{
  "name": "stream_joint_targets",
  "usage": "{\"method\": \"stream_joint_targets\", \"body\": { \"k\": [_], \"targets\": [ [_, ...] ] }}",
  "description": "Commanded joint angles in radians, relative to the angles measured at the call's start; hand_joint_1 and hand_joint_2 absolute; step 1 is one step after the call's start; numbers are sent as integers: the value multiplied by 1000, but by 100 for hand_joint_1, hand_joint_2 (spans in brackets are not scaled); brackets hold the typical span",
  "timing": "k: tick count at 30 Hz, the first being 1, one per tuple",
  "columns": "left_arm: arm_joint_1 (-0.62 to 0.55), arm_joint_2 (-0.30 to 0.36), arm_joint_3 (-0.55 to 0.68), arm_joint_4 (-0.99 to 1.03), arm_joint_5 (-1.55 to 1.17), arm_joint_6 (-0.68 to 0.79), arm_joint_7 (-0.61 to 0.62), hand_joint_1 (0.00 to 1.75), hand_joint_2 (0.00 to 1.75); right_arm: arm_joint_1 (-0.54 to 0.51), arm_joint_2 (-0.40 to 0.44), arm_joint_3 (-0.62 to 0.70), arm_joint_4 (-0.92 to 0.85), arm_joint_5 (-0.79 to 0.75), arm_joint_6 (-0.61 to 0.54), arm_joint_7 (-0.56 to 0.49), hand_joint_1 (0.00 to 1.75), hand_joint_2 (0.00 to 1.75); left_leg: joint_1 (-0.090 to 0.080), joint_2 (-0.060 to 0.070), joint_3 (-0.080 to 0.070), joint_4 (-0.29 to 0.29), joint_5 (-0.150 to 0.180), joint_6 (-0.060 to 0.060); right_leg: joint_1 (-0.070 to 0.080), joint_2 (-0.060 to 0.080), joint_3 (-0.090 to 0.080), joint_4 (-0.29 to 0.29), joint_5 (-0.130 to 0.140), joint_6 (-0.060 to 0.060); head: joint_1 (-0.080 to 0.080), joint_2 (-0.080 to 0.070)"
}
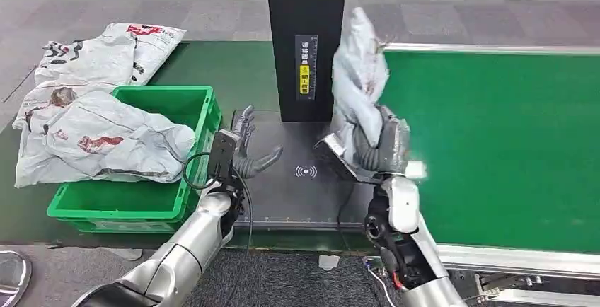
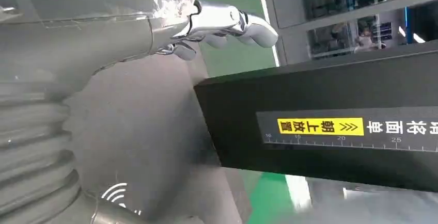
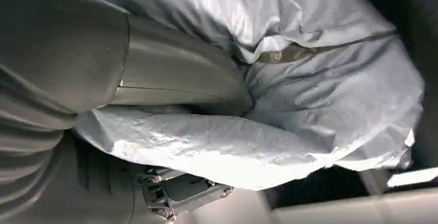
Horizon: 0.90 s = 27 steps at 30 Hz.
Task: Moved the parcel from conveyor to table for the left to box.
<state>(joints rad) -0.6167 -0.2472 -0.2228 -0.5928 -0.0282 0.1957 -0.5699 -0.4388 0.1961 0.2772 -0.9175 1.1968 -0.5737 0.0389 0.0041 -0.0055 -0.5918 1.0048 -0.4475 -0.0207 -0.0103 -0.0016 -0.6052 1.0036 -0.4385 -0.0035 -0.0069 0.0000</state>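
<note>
Above the dark table (image 1: 283,194), right hand (image 1: 378,148) grips parcel (image 1: 359,73); left hand (image 1: 247,151) spread.

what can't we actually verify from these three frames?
- Right hand fingers: head and right wrist views, wrapped by the grey parcel.
- Parcel label: turned away or creased.
- Green bin interior: head view, a parcel drapes over it.
- Scanner column top: cut off by the frame edge.
- Left hand contact with the scan pad: unclear.
</note>
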Motion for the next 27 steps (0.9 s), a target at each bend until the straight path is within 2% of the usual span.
{"method": "stream_joint_targets", "body": {
  "k": [1,3,4,10,11,12,14,15,16,20,21,24,27],
  "targets": [
    [-57,23,49,59,2,-13,3,0,175,-31,-15,217,134,-133,176,-20,175,175,0,2,2,-1,-1,0,1,2,2,-1,0,0,0,0],
    [-58,23,49,59,2,-14,3,0,175,-29,-16,217,134,-135,174,-20,175,175,1,2,2,-1,-1,0,1,1,2,-1,0,0,0,0],
    [-60,26,40,59,-9,-1,1,0,175,-22,-29,237,124,-198,252,-44,175,175,1,2,3,-1,-1,1,1,2,3,-2,0,0,0,0],
    [-72,27,22,56,-19,0,6,0,175,-17,-65,335,166,-268,409,-74,175,175,1,1,3,-2,0,0,1,1,4,-4,1,0,0,0],
    [-74,25,21,57,-20,3,7,0,175,-21,-72,348,182,-266,421,-68,131,175,1,1,2,-1,0,0,0,0,2,-2,0,0,0,0],
    [-77,24,21,59,-20,3,8,0,175,-27,-72,348,196,-277,433,-62,49,175,1,0,3,-1,0,0,1,0,3,-3,0,0,0,0],
    [-78,23,20,61,-20,5,8,0,175,-31,-75,350,204,-285,429,-67,49,175,1,-1,3,-2,0,0,1,-1,4,-4,0,0,0,0],
    [-78,23,20,61,-20,5,8,0,175,-31,-75,350,204,-285,429,-67,7,175,0,-1,1,-1,0,0,0,-1,2,-2,0,0,0,0],
    [-78,23,20,61,-19,5,8,0,175,-33,-75,347,204,-289,426,-63,0,175,0,-1,2,-1,0,0,0,-1,3,-3,0,0,0,0],
    [-64,26,26,39,-19,23,-4,0,175,-21,-80,302,147,-326,335,-68,0,175,0,0,2,-1,0,1,0,0,2,-2,0,0,0,0],
    [-55,27,28,21,-19,34,-11,0,175,-18,-89,293,109,-305,258,-61,0,175,0,0,1,0,0,0,0,-1,1,-1,0,0,0,0],
    [-51,29,28,10,-20,34,-11,0,175,-20,-93,284,85,-311,264,-59,0,175,0,1,1,0,0,1,0,0,1,-2,0,0,0,0],
    [-43,24,37,-21,-17,72,-34,0,175,15,-79,187,13,-432,159,-158,0,175,0,0,1,-1,0,0,0,0,2,-2,0,0,0,0]
  ]
}}
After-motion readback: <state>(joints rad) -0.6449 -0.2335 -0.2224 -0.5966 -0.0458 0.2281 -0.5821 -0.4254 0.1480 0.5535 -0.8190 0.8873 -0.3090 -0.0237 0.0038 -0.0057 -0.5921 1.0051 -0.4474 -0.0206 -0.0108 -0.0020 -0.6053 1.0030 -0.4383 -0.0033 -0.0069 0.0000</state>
